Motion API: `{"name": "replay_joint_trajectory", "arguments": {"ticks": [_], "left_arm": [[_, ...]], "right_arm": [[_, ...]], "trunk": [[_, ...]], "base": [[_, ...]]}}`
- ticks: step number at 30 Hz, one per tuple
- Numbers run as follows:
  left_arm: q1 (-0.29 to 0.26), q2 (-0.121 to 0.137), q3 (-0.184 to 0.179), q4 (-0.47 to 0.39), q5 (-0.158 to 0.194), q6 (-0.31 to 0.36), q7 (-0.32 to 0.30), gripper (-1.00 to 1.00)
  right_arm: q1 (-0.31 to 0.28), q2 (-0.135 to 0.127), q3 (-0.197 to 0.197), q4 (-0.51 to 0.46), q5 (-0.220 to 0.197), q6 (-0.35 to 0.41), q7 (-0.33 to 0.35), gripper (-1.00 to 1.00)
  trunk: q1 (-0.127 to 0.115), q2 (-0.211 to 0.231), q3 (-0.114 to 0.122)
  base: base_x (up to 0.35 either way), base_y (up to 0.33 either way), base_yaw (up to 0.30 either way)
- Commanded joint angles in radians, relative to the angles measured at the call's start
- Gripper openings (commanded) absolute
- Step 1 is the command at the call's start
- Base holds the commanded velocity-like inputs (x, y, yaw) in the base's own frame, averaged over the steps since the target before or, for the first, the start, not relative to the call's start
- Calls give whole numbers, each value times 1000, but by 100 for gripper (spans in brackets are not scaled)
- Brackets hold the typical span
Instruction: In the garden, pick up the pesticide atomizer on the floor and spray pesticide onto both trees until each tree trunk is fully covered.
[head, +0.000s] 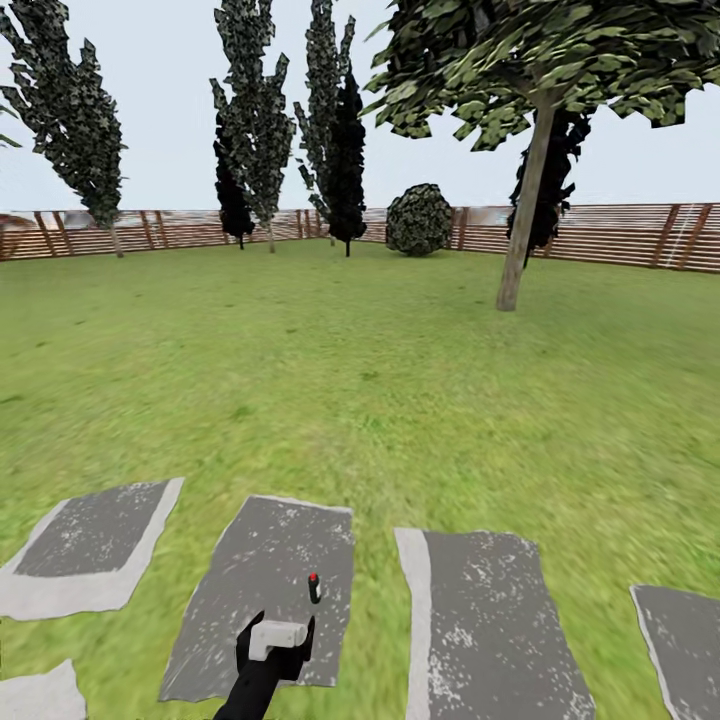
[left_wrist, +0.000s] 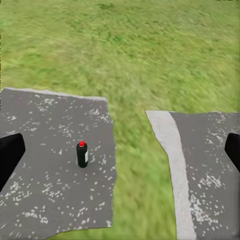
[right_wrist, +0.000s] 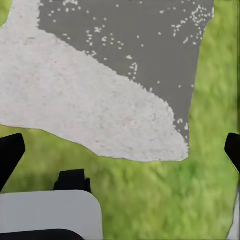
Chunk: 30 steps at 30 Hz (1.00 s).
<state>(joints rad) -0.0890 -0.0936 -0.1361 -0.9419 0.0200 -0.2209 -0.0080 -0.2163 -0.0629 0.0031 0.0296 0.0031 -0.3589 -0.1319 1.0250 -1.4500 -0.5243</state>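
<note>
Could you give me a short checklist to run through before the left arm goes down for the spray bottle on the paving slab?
1. Pesticide atomizer upright on the grey slab: ok.
2. Bottle in sight from the head camera: ok.
3. Left pincer open wide enough: ok, fingers far apart at both edges.
4. Bottle centred between the fingers: not ok, it sits nearer one finger.
5. Left pincer close enough to close: not ok, bottle lies well ahead.
6. Tree trunk within spraying reach: not ok, far across the lawn.
</note>
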Motion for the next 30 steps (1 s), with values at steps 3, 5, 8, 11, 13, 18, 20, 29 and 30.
{"name": "replay_joint_trajectory", "arguments": {"ticks": [3, 5, 8, 11, 13, 18, 20, 29, 30], "left_arm": [[0, 0, 0, 0, 0, 0, 0, 100], [0, 0, 1, 0, 0, 0, 0, 100], [0, 0, 1, 0, 0, -1, 0, 100], [0, 0, 1, 0, 0, -1, 0, 100], [0, 0, 1, 0, 0, -1, 0, 100], [0, 0, 0, 0, 0, 0, 0, 100], [0, 0, 0, 0, 0, 0, 0, 100], [0, 0, 1, 0, 0, 0, 0, 100], [0, 0, 1, 0, 0, 0, 0, 100]], "right_arm": [[0, 0, 0, 0, 0, 0, 0, 100], [0, 0, 0, 0, 0, 0, 0, 100], [0, 0, 0, 0, 0, 0, 0, 100], [0, 0, 0, 0, 0, 0, 0, 100], [0, 0, 0, 1, 0, 0, 0, 100], [0, 0, 0, 1, 0, 0, 0, 100], [0, 0, 0, 0, 0, 0, 0, 100], [0, 0, 0, 1, 0, 0, 1, 100], [0, 0, 0, 2, 0, 0, 1, 100]], "trunk": [[0, 0, 0], [0, 0, 0], [0, 0, 0], [0, 0, 0], [0, 0, 0], [0, 0, 0], [0, 0, 0], [0, 0, 0], [0, 0, 0]], "base": [[0, -124, 161], [0, -51, 193], [0, -20, 212], [0, -5, 174], [70, -2, 63], [249, -1, 19], [320, 0, 5], [339, 0, 1], [274, 0, 0]]}}
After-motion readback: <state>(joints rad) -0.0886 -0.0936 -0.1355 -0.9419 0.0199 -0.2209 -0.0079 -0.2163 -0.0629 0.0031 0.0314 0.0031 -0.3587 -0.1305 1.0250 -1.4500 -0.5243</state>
